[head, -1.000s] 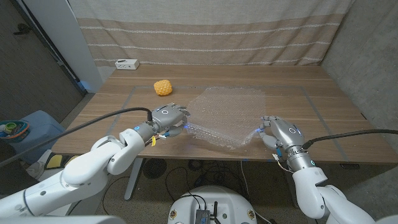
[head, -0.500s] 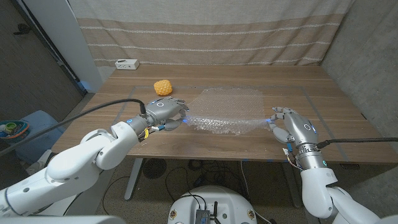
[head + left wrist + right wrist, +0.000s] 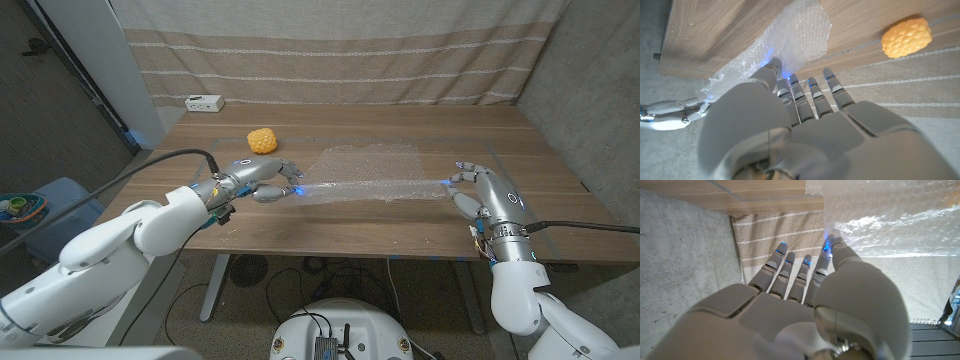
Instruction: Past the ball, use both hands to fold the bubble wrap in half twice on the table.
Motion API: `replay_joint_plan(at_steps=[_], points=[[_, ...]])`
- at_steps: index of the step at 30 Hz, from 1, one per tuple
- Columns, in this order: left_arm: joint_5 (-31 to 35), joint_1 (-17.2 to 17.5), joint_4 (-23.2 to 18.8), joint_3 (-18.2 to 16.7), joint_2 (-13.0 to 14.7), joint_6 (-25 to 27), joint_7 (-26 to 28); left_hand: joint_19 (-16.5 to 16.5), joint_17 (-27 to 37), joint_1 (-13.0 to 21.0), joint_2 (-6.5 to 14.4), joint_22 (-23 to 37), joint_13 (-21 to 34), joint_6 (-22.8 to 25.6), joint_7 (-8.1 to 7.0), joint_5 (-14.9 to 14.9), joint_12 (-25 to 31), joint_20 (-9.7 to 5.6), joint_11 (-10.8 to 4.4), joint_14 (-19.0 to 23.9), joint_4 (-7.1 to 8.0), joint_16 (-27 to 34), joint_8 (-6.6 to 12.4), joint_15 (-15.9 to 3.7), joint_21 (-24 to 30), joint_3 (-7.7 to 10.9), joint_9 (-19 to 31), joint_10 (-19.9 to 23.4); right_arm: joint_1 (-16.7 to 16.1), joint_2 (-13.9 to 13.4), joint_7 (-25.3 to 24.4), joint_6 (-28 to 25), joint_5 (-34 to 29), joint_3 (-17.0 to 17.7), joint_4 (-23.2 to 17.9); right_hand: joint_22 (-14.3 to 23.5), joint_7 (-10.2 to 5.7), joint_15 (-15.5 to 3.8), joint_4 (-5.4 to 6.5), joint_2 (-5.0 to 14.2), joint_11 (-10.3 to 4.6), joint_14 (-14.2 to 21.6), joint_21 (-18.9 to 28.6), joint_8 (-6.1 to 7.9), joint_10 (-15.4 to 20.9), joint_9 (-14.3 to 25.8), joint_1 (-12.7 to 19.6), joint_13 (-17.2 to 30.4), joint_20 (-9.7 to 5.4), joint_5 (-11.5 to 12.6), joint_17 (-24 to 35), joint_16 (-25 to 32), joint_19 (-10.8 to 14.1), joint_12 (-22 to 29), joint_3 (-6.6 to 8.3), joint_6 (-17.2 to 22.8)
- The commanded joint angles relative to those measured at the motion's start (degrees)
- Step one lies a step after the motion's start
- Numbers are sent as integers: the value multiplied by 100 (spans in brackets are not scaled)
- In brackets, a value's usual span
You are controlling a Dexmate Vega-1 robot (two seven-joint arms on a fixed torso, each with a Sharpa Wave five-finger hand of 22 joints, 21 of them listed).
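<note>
Now we have the near edge of the wrap [image 3: 368, 176] lifted and carried away from us: a second ago it sagged low by the table's [image 3: 330, 235] front edge, and it now hangs as a taut band between our two hands, over the part of the sheet that lies flat on the wood. Our left hand [image 3: 262, 180] pinches one corner between thumb and a finger, and our right hand [image 3: 481, 191] pinches the other in the same way, the other fingers spread; both wrist views show the film caught at the fingertips. Both hands have risen, and the right has also moved forward and outward. The ball [image 3: 262, 140] sits just behind our left hand, apart from the wrap, which lies mid-table to the ball's right. We judge that the first fold is about halfway over; the held edge has yet to be laid on the far edge, and the second fold is not begun.
</note>
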Motion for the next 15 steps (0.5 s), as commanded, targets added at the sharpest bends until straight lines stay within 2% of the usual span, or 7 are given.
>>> replay_joint_plan(at_steps=[1,5,11,14,15], points=[[-1387,-544,464,23,7,-384,-404,10,7,110,13,17,33,365,469,69,12,48,53,83,11,19,72,56,44,62,315,32,567,255,85,637,250,113,468,11,56,-843,10,21,2,-16,4,11,34,9,69,18,-7,41,21,42,32,-3,-31,20],[-1356,-745,483,135,109,-299,-330,3,0,126,2,23,39,364,481,81,10,53,68,92,9,7,88,44,52,61,345,60,857,254,152,762,250,8,628,12,57,-844,10,22,3,-13,5,13,46,10,79,19,-2,42,23,45,34,-1,-38,36],[-1667,-1072,654,300,173,-296,-331,-12,9,129,36,35,50,244,416,90,-40,60,74,100,48,-1,75,63,68,46,405,-6,1205,316,135,1021,351,-82,881,13,68,-839,10,26,10,-2,7,-4,66,11,99,19,6,44,27,54,40,2,-49,15],[-1750,-1214,713,388,226,-247,-300,-10,11,127,46,38,54,184,437,91,-55,44,83,96,60,-6,63,81,76,43,425,-28,1393,317,168,1055,355,-142,975,13,67,-830,15,29,6,2,6,-11,66,12,101,19,8,44,30,59,39,-1,-57,6],[-1739,-1303,730,438,257,-196,-288,-15,12,125,50,40,55,177,432,91,-60,39,88,95,65,-8,64,84,77,42,432,-33,1531,326,179,1072,348,-195,1052,13,62,-838,17,32,3,-3,5,-12,68,12,103,19,8,45,31,58,35,-1,-60,8]])
